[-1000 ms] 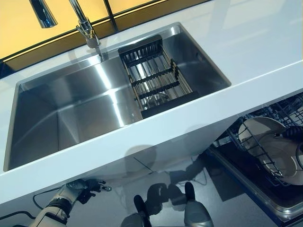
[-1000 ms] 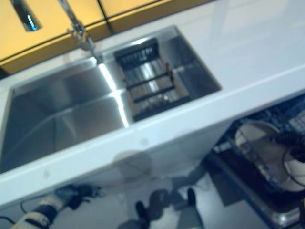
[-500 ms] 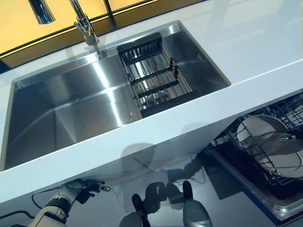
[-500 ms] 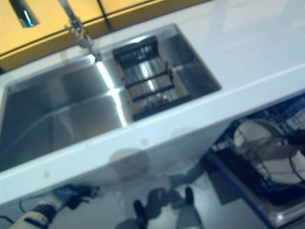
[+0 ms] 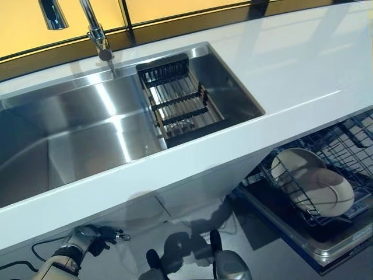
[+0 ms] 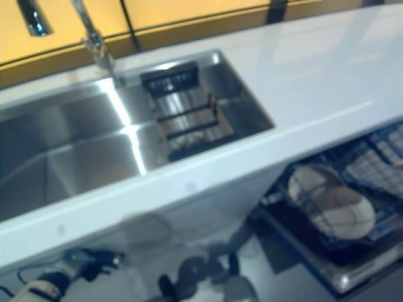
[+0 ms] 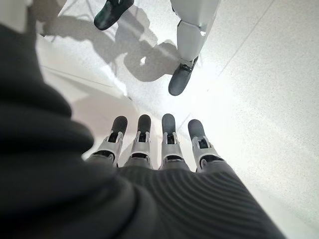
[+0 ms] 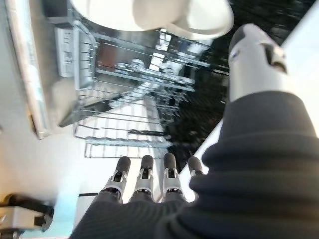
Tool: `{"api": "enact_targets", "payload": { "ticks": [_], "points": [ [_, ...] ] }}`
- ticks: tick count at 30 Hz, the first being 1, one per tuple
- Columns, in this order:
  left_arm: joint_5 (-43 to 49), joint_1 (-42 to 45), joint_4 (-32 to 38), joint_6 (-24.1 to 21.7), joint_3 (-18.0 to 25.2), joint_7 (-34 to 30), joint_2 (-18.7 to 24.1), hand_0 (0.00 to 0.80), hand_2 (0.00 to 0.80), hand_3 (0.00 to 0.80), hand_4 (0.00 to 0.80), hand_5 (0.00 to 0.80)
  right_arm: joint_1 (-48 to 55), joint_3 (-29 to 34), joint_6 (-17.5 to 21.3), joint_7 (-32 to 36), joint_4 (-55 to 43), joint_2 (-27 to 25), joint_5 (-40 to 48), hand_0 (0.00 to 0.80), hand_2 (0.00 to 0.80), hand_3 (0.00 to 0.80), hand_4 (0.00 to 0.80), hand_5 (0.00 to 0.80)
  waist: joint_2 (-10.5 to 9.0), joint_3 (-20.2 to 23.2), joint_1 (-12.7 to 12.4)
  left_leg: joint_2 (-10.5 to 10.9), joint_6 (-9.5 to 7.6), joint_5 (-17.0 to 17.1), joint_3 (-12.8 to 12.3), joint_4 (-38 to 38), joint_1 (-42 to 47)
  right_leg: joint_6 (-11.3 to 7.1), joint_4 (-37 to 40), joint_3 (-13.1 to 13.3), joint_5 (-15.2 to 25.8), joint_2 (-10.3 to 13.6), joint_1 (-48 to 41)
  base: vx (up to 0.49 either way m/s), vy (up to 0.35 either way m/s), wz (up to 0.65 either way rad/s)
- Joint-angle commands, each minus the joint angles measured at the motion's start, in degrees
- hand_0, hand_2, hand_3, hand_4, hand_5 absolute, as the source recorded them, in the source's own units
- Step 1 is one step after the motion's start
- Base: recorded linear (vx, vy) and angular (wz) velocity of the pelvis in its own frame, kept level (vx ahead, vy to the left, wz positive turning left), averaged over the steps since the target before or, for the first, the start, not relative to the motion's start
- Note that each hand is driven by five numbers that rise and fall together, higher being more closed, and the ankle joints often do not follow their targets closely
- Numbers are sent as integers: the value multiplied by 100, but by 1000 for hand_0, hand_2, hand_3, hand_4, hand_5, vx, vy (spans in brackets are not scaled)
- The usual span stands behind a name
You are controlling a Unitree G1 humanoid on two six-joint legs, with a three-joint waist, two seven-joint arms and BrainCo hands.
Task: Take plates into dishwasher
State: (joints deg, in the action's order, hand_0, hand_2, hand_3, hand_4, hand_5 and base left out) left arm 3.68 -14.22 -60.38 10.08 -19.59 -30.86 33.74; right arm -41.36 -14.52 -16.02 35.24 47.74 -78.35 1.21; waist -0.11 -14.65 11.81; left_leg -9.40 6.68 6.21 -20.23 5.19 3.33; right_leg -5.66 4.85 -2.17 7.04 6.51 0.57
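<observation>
Two plates (image 5: 315,186) lie overlapping in the wire rack (image 5: 349,146) of the open dishwasher (image 5: 309,233), below the white countertop (image 5: 291,70) and toward its right end. One plate leans behind the other; both rest inside the rack's wires. Neither hand touches them. The right hand (image 8: 149,186) shows only in its wrist view, fingers straight and side by side, holding nothing, with the rack and plates beyond its fingertips. The left hand (image 5: 93,238) hangs under the countertop's left part, well above the floor (image 7: 259,74), fingers extended and relaxed, empty. Set into the countertop is a steel sink (image 5: 76,134) with a dark drain basket (image 5: 178,105) at its right side and a faucet (image 5: 96,32) behind.
</observation>
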Motion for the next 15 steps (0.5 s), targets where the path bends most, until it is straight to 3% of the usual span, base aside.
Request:
{"api": "enact_targets", "payload": {
  "ticks": [1, 5, 8, 11, 15],
  "points": [
    [-6, -725, -62, -102, 140, 225, 457, 0, 0, 0, 0, 0, -350, -107, -34, -409, -331, -312, 393, 0, 0, 0, 0, 0, -191, 590, 220, -256, 212, -438, -117, -106, 751, -319, -278, 238, -180, 144, 52, -39, 61, -7],
    [-29, -710, -20, -46, 155, 291, 345, 0, 0, 0, 0, 0, -159, 169, -29, -551, -469, -280, 381, 0, 0, 0, 0, 0, -161, 557, 203, -246, 195, -435, -36, -167, 687, -297, -361, 203, -218, 167, 40, -22, 54, -1],
    [5, -558, -7, 18, 279, 322, 330, 0, 0, 0, 0, 0, 260, 552, 137, -1025, -727, -230, 621, 0, 0, 0, 0, 0, -121, 616, 171, -201, 168, -443, 80, -97, 723, -328, -310, 189, -216, 220, -80, 25, 25, -1],
    [47, -342, -294, -11, 395, 502, 338, 0, 0, 0, 0, 0, 727, 1035, 746, -1724, -905, -168, 615, 0, 0, 0, 0, 0, -98, 710, 96, -192, 119, -536, 163, -122, 836, -307, -465, 151, -358, 221, -138, 76, -63, 1],
    [226, -156, -828, 128, 603, 833, 395, 0, 0, 0, 0, 0, 1058, 1337, 1174, -2360, -1028, -135, 626, 0, 0, 0, 0, 0, -85, 738, -28, -357, 126, -524, 287, -186, 860, -112, -829, -77, -677, 47, -111, 53, -181, 0]
  ]
}}
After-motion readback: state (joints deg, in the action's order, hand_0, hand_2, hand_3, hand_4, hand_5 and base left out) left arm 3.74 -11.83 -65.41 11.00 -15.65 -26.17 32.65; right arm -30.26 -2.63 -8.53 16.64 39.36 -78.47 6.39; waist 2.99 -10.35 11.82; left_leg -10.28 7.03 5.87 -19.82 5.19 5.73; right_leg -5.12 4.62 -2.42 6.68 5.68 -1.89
